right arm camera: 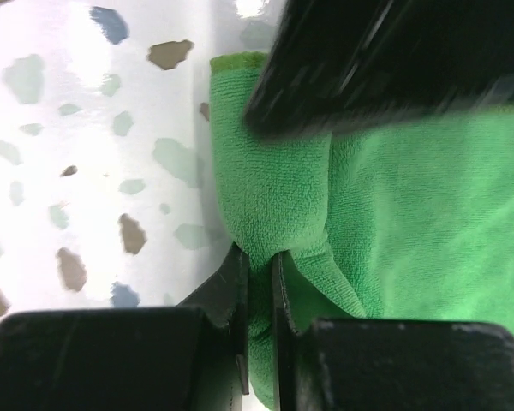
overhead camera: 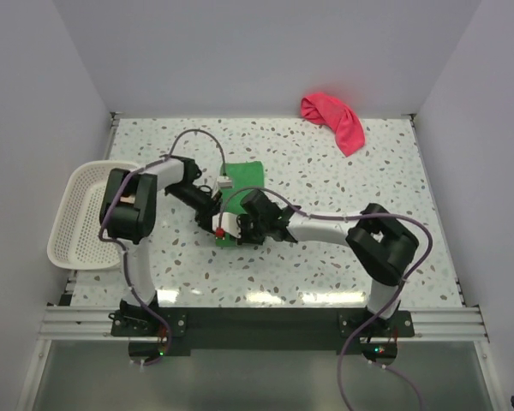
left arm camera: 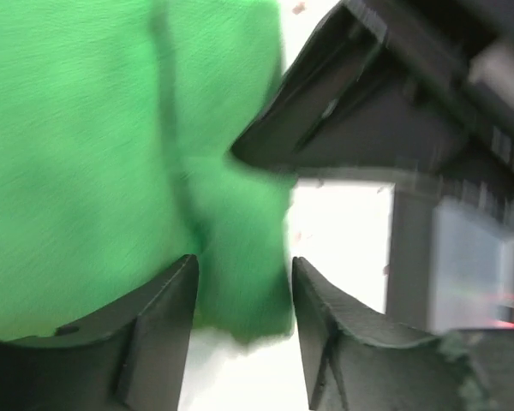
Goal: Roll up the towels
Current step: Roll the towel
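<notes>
Green towel [overhead camera: 247, 176]: near the middle of the table [overhead camera: 411, 180], partly hidden under both wrists. The far end lies flat and the near end is gathered into a fold.
Pink towel [overhead camera: 334, 120]: a crumpled heap at the far right of the table against the back wall, well apart from both arms, not yet rolled.
Left gripper [left arm camera: 240, 278]: jaws apart, with a lobe of green cloth in the gap. The view is blurred and no pinch shows.
Right gripper [right arm camera: 257, 265]: jaws almost together, clamped on a thin ridge of the green towel at its edge.
Basket [overhead camera: 68, 231]: white plastic mesh with rounded corners, at the left edge of the table beside the left arm.
Texture: the towel has a short, matt pile with a hemmed border. The table is hard, pale and speckled.
Handling (judged): light, limp and not fragile. The cloth will probably sag wherever it is unsupported, and the pile should give the jaws good friction.
Where to hold (judged): at the hemmed edge or a corner, where the cloth is doubled and firmer. Pinching both ends of the leading edge should keep the roll even.
Risk (judged): a one-sided grip is likely to skew or loosen the roll.
</notes>
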